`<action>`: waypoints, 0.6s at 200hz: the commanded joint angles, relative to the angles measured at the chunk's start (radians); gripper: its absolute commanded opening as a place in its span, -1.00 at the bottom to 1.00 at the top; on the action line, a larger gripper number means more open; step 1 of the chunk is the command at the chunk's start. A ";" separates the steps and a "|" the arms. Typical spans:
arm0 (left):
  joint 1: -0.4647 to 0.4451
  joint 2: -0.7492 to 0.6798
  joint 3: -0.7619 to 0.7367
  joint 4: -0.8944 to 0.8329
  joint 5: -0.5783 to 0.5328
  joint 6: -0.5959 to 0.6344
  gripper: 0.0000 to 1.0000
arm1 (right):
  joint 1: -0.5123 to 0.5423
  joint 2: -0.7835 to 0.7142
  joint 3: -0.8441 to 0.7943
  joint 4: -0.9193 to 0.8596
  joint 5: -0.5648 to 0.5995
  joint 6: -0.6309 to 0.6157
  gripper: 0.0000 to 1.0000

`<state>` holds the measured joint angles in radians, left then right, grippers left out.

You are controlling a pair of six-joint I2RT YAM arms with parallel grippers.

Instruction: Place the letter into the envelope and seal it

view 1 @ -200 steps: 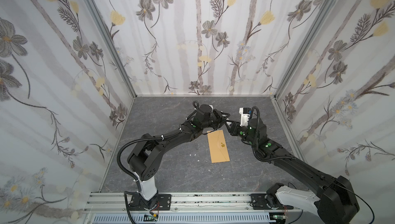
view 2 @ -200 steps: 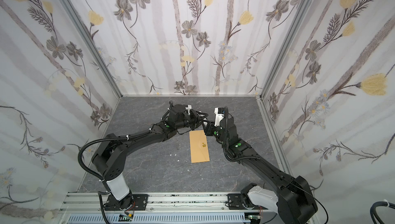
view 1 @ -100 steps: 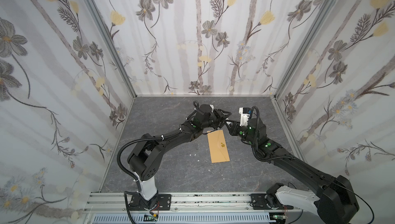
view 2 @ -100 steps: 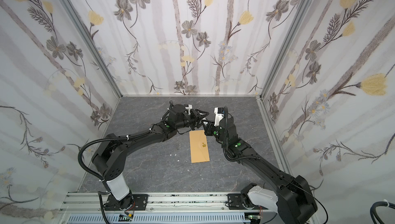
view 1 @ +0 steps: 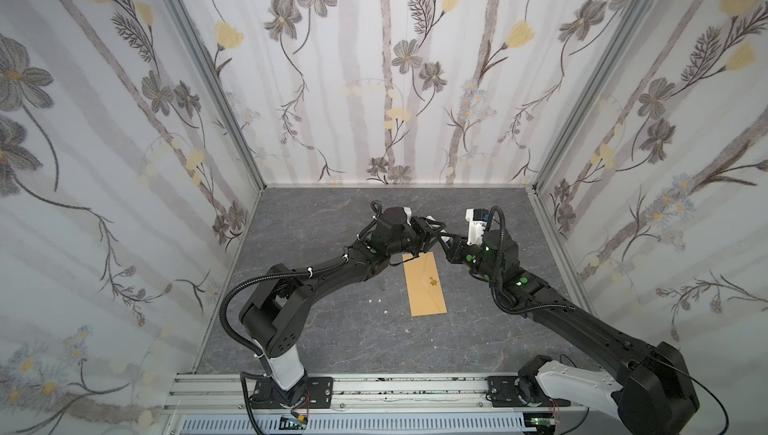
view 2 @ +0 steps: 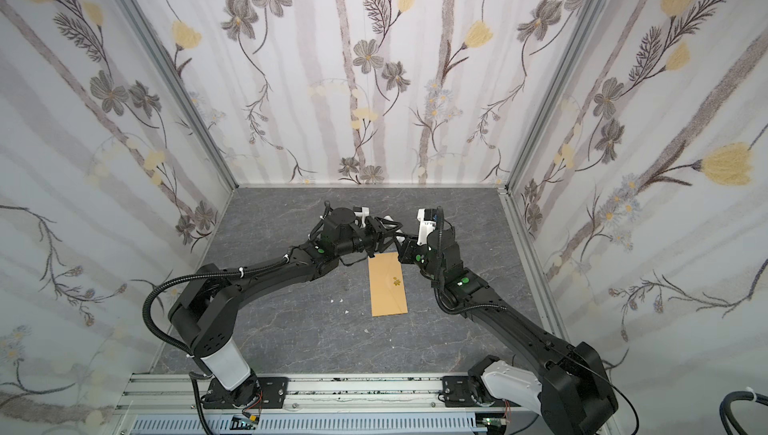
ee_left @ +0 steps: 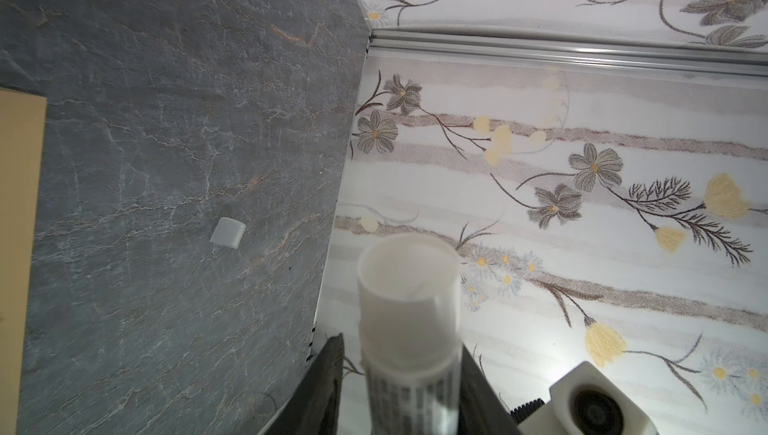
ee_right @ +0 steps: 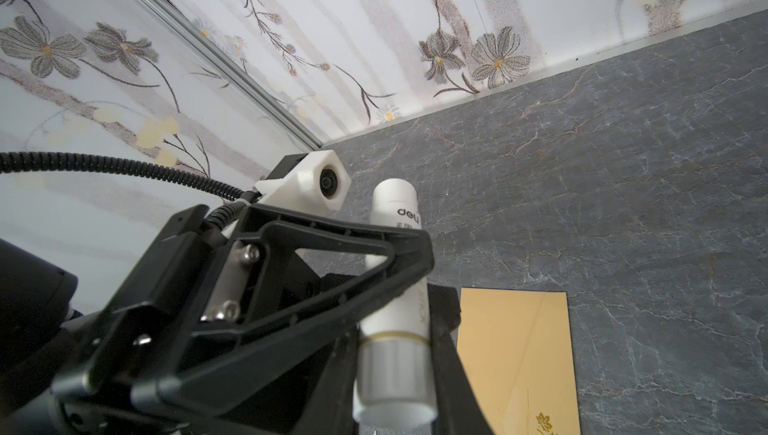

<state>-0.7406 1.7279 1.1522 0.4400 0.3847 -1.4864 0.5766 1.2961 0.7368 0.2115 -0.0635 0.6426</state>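
Observation:
The brown envelope (view 1: pixel 426 287) (view 2: pixel 388 287) lies flat on the grey table, flap down, with a small yellow sticker (view 1: pixel 433 282) on it. The letter does not show in any view. Both grippers meet just above the envelope's far end around a white glue tube (ee_right: pixel 395 212) (ee_left: pixel 409 287). My right gripper (ee_right: pixel 395 370) (view 1: pixel 446 244) is shut on the tube's grey end. My left gripper (ee_left: pixel 401 345) (view 1: pixel 434 231) straddles the tube's white body. One of its fingers (ee_left: pixel 469 370) is against the tube and the other stands off with a gap, so it is open.
A small translucent white piece (ee_left: pixel 227 232) lies on the table beyond the envelope (ee_left: pixel 16 246). A few white scraps (view 1: pixel 376 300) lie left of the envelope. Flowered walls close in the table on three sides, and a metal rail (view 1: pixel 374 387) runs along the front.
Both arms have stayed over the envelope's far end. The right gripper has closed onto the tube. The left gripper's jaws have loosened from it and then narrowed a little.

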 commanded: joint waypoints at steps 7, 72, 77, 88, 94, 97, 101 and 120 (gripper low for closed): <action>0.001 -0.005 -0.002 0.037 -0.025 -0.001 -0.34 | 0.001 -0.011 0.007 0.029 0.015 0.002 -0.77; 0.003 -0.001 0.006 0.052 -0.025 -0.001 -0.90 | 0.002 -0.003 0.003 0.042 0.001 0.010 -0.78; 0.002 -0.001 0.008 0.052 -0.025 0.000 -0.96 | 0.003 -0.003 0.004 0.043 -0.001 0.010 -0.77; 0.003 -0.001 0.007 0.054 -0.026 0.001 -1.00 | 0.002 -0.001 0.004 0.045 -0.004 0.012 -0.75; 0.003 0.001 0.007 0.054 -0.027 0.003 -1.00 | 0.003 -0.001 0.004 0.043 -0.005 0.011 -0.71; 0.002 0.001 0.007 0.055 -0.026 0.005 -1.00 | 0.003 -0.001 0.004 0.044 -0.007 0.012 -0.68; 0.002 0.002 0.007 0.055 -0.026 0.005 -1.00 | 0.003 -0.001 0.003 0.045 -0.007 0.013 -0.63; 0.004 0.006 0.006 0.055 -0.025 0.027 -1.00 | 0.000 -0.005 0.005 0.031 -0.026 0.021 -0.32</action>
<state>-0.7406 1.7287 1.1522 0.4667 0.3714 -1.4883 0.5785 1.2903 0.7368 0.2031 -0.0719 0.6468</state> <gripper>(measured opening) 0.240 0.237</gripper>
